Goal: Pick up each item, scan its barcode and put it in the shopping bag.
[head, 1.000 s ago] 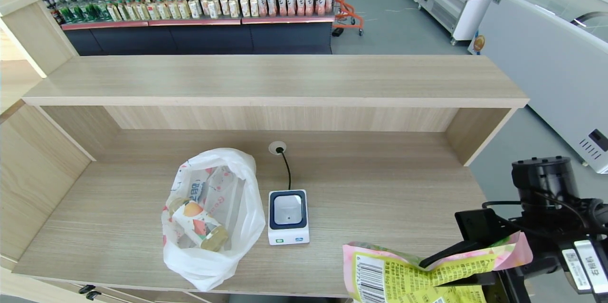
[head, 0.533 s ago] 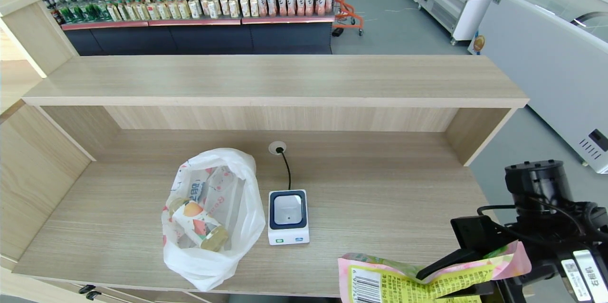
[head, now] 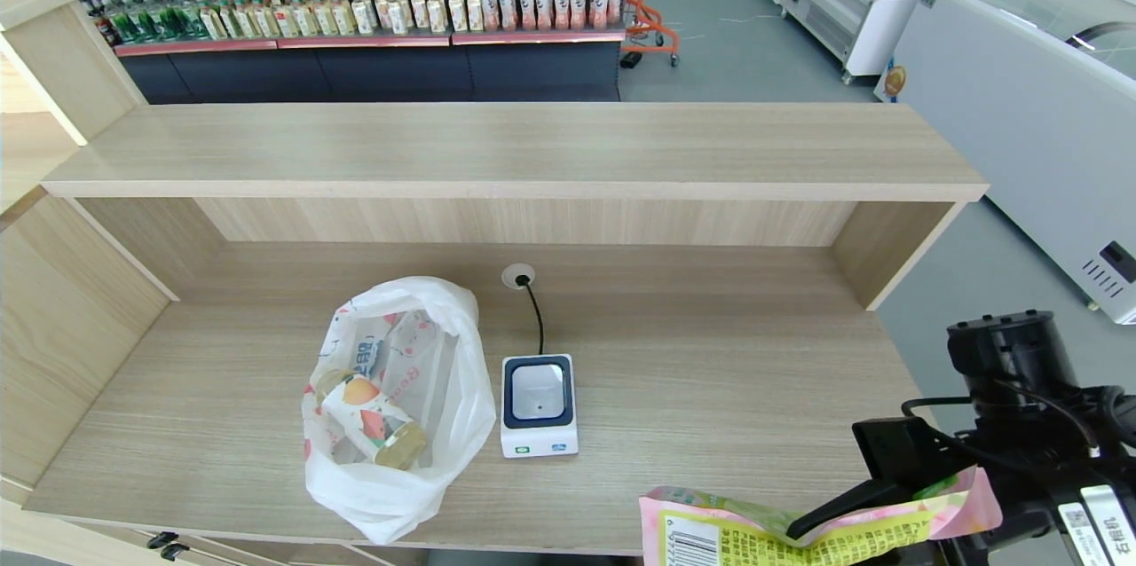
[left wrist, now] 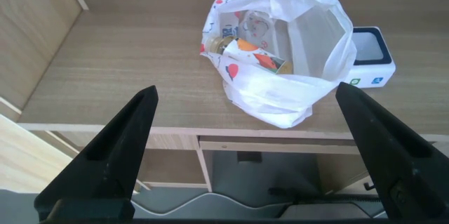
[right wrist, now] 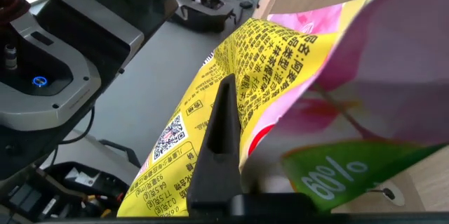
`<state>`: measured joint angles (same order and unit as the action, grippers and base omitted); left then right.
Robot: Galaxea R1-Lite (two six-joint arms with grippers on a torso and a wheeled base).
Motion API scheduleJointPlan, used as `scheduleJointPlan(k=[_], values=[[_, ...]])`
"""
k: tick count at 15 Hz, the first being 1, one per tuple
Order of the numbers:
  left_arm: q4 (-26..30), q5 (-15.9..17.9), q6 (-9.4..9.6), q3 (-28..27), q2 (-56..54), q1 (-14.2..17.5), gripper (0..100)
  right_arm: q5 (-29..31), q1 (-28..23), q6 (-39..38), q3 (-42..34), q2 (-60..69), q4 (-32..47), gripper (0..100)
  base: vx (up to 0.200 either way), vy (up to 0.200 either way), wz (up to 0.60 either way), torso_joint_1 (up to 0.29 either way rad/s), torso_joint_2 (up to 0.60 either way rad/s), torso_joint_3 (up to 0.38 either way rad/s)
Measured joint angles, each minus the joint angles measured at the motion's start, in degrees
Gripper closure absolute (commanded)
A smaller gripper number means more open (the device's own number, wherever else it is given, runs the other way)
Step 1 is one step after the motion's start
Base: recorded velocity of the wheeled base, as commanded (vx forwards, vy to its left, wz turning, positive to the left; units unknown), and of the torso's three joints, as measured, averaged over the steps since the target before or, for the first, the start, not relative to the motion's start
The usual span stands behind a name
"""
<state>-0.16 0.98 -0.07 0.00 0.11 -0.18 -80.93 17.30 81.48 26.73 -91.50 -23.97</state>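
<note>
The snack packet [head: 728, 539] is showing pink and yellow with black print, the shopping bag [head: 461, 406] white with red marks, the scanner [head: 539, 402] white framed dark blue, the counter [head: 710, 371] pale wood grain.

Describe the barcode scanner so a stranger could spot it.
On the light wooden counter, look beside the white plastic shopping bag, on the robot's right. The small white box with a dark-framed glass top is the scanner; only it trails a black cable.

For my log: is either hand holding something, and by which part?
The right hand pinches the snack pouch at the end opposite its barcode; the left hand holds nothing.
</note>
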Motion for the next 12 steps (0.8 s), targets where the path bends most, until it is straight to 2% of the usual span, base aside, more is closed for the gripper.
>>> scheduleJointPlan(k=[12], values=[[0.0,0.0,0.0,0.0,0.0,0.0,0,0.0,-0.4,0.0,0.2,0.8,0.0,100,0.0,0.0,0.0,0.0,0.0,0.0]])
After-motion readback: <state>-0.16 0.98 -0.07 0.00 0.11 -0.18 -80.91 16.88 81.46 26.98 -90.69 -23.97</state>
